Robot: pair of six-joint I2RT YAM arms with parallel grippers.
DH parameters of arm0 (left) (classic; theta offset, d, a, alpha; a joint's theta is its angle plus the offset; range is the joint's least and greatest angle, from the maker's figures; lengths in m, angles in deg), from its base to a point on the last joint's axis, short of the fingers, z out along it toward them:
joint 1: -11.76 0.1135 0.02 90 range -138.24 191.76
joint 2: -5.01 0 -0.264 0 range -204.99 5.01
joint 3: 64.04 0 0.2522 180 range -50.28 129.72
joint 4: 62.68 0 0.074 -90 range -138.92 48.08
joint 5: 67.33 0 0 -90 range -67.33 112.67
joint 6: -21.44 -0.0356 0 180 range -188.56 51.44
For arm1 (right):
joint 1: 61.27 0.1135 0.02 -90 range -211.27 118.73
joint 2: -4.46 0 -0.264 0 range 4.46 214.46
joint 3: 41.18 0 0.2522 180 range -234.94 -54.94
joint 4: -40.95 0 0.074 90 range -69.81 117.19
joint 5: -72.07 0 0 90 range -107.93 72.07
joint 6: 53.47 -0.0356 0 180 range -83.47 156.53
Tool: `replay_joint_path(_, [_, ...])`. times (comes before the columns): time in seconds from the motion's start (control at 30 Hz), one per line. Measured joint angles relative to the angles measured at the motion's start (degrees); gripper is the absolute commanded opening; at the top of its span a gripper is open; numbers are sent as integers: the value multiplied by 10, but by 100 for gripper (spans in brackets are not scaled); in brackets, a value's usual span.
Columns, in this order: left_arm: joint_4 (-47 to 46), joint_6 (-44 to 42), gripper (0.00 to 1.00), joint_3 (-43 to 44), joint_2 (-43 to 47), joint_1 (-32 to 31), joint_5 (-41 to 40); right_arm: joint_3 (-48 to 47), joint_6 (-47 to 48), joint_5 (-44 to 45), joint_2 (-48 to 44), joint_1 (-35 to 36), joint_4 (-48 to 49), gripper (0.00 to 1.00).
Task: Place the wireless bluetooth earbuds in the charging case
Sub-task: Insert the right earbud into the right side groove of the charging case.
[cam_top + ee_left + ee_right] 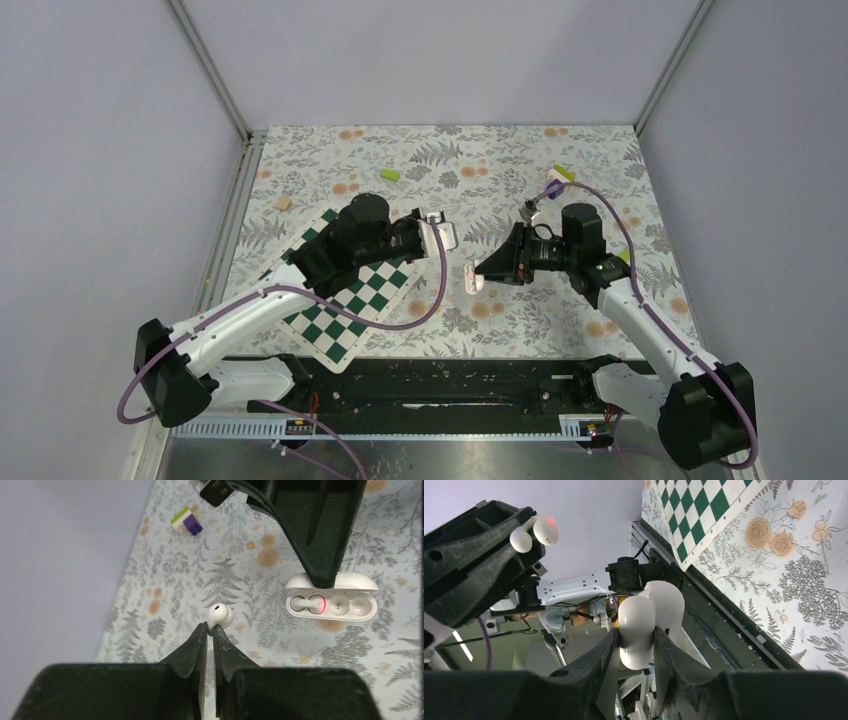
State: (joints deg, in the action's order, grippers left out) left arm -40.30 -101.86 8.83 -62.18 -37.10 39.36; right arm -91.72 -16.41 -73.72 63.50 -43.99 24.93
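My left gripper (pixel 210 626) is shut on the stem of a white earbud (pixel 220 615), held above the floral tabletop. To its right the white charging case (pixel 330 600) hangs open in the air, its wells facing the left wrist camera. A second earbud (pixel 302 603) sits in its left well beside a red light. My right gripper (pixel 633 635) is shut on the case (pixel 649 620), fingers clamping its open lid. From above, the left gripper (pixel 443 235) and the right gripper (pixel 482 275) with the case (pixel 473 279) face each other a short gap apart.
A green-and-white chessboard (pixel 345 290) lies under the left arm. A purple, green and white block (pixel 186 521) lies at the back right of the table. A green block (pixel 390 175) and a small tan block (pixel 285 203) lie at the back left.
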Motion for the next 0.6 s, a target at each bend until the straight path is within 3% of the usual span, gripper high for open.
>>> replay_joint_path(0.33, [-40, -155, 0, -1, 0, 1, 50, -87, -14, -46, 83, 0, -39, 0])
replay_joint_path(0.6, [10, -273, 0, 1, 8, -3, 73, -138, -46, -85, 141, 0, -36, 0])
